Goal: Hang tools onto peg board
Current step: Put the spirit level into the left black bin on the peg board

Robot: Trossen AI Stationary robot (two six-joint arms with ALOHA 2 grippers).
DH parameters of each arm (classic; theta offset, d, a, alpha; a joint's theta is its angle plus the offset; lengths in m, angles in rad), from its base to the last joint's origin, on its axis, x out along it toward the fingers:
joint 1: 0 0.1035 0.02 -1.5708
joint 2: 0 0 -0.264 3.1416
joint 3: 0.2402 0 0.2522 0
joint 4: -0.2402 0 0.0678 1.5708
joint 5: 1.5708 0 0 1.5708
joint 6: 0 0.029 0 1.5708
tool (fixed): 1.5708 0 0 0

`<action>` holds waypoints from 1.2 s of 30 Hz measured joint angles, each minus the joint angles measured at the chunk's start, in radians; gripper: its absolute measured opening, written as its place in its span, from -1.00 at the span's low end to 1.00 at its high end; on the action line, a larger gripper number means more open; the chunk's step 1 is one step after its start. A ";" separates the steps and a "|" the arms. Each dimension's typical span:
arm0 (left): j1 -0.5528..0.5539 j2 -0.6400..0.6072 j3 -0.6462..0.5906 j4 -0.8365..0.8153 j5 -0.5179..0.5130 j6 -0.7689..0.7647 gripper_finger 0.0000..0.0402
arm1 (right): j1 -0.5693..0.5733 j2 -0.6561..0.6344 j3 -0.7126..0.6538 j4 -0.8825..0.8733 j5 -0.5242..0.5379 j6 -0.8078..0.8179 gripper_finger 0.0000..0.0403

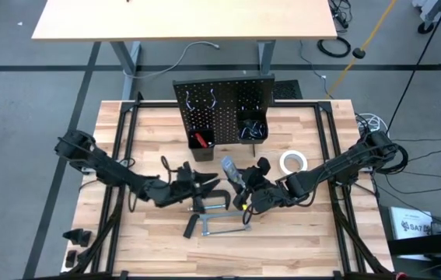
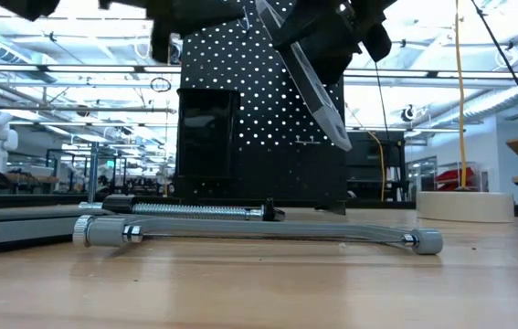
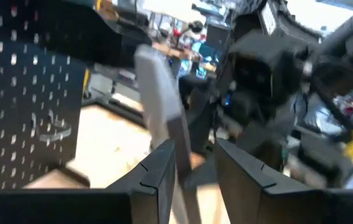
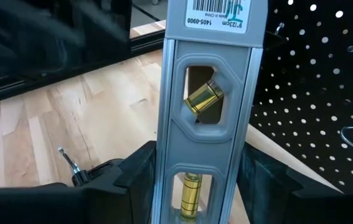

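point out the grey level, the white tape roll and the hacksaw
grey level (image 4: 208, 74): right wrist view, its face beside the angled vial window.
white tape roll (image 1: 292, 162): high view, on its ring.
hacksaw (image 2: 268, 233): low view, middle of its frame bar.

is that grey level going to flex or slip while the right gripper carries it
The grey level is probably stiff: it looks like a solid, straight-edged bar. It may slip or pivot, since the right gripper clamps its smooth flat sides near the middle and it hangs tilted. Its vials could be fragile.
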 joint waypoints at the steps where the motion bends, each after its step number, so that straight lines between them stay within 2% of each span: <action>1: 0.004 0.010 0.021 0.000 -0.002 0.019 -0.43 | 0.000 0.000 0.000 -0.005 0.001 0.001 -0.12; 5: 0.015 0.032 0.084 -0.083 -0.009 0.011 -0.43 | 0.000 0.000 0.000 -0.029 0.024 0.004 -0.12; 11: 0.044 0.038 0.122 -0.240 -0.052 -0.155 -0.43 | 0.000 0.000 0.000 -0.058 0.050 0.003 -0.12; 16: 0.069 0.038 0.123 -0.230 0.024 -0.166 -0.43 | -0.001 -0.001 0.000 -0.064 0.050 0.001 -0.12; 20: 0.096 0.038 0.123 -0.219 0.027 -0.168 -0.43 | -0.001 -0.002 0.000 -0.065 0.052 -0.010 -0.12; 29: 0.176 0.038 0.124 -0.209 0.127 -0.272 -0.43 | -0.009 -0.002 0.000 -0.101 0.050 -0.023 -0.12; 36: 0.208 0.038 0.169 -0.249 0.127 -0.272 -0.43 | -0.021 0.001 0.000 -0.136 0.040 -0.008 -0.12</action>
